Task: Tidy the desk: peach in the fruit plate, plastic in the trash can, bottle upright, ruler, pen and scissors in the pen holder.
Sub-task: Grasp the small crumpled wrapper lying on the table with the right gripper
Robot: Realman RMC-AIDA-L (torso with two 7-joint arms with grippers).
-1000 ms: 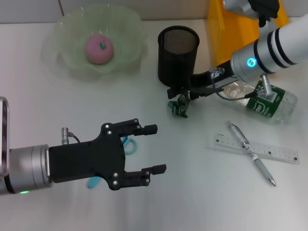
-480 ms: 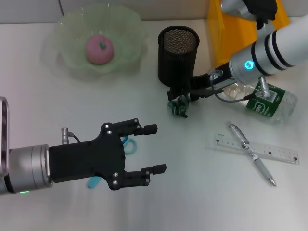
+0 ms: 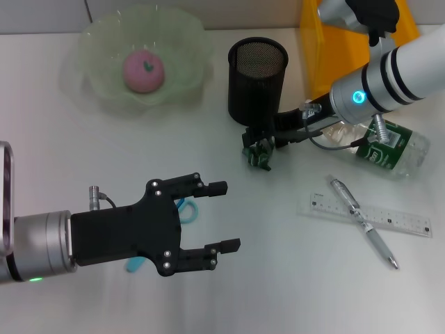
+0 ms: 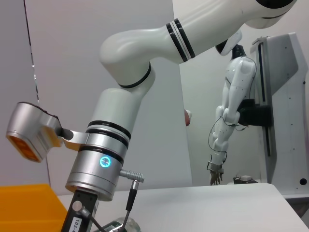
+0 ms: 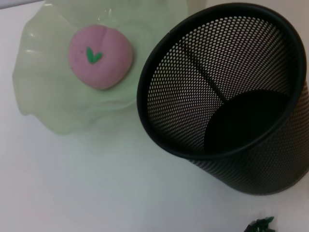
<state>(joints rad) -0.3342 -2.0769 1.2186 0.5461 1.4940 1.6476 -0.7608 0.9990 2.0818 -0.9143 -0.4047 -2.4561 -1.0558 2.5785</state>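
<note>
One peach (image 3: 143,70) in plate (image 3: 94,83), one pen (image 3: 363,221), one ruler (image 3: 410,223), one bottle (image 3: 400,149)

The scissors (image 3: 182,209) lie mostly hidden under the left gripper (image 3: 222,216), only bits of blue handle showing. The yellow trash can (image 3: 327,49) at the desk's far edge is cut off by the frame and partly covered by the right arm, which also hides part of the lying bottle (image 3: 389,149). The right gripper (image 3: 259,139) meets the green plastic (image 3: 259,154) just in front of the pen holder (image 3: 257,76), but whether it grips it is probably too small to tell.
</note>
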